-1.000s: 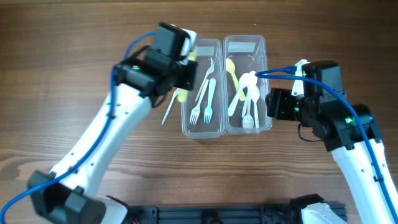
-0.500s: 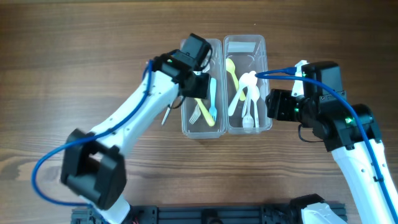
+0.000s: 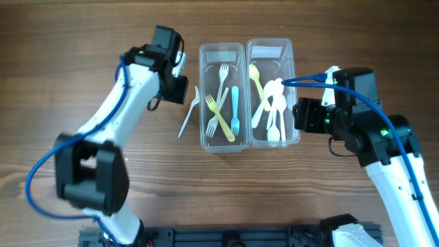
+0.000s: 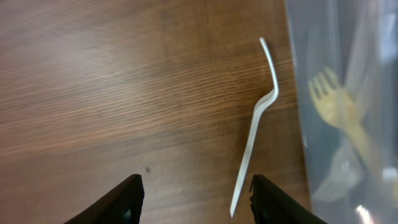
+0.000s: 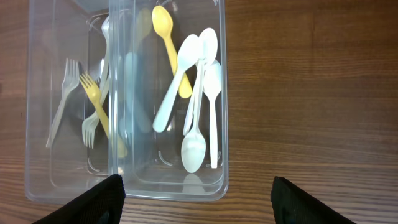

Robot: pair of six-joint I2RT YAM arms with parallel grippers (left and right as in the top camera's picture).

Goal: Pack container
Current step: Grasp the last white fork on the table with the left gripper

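Two clear containers stand side by side. The left container (image 3: pixel 223 48) holds two white forks (image 3: pixel 223 74), a yellow fork (image 3: pixel 221 118) and a blue fork (image 3: pixel 234 110). The right container (image 3: pixel 271 45) holds a yellow spoon (image 3: pixel 256 81) and white spoons (image 3: pixel 275 110). A white plastic utensil (image 3: pixel 188 113) lies on the table just left of the containers. My left gripper (image 3: pixel 180 92) hovers beside its far end, open and empty; in the left wrist view the utensil (image 4: pixel 258 124) lies ahead of the left gripper (image 4: pixel 198 193). My right gripper (image 3: pixel 296 116) is open and empty at the right container's outer side.
Bare wooden table (image 3: pixel 82 41) surrounds the containers. In the right wrist view the right container's near rim (image 5: pixel 168 190) sits between the spread fingers, with the left container (image 5: pixel 37 124) to the left. The left container's wall (image 4: pixel 373 62) fills the left wrist view's right edge.
The left gripper carried the yellow fork over the left container, opened and let it go inside, then swung back left of the container. The right arm has not moved.
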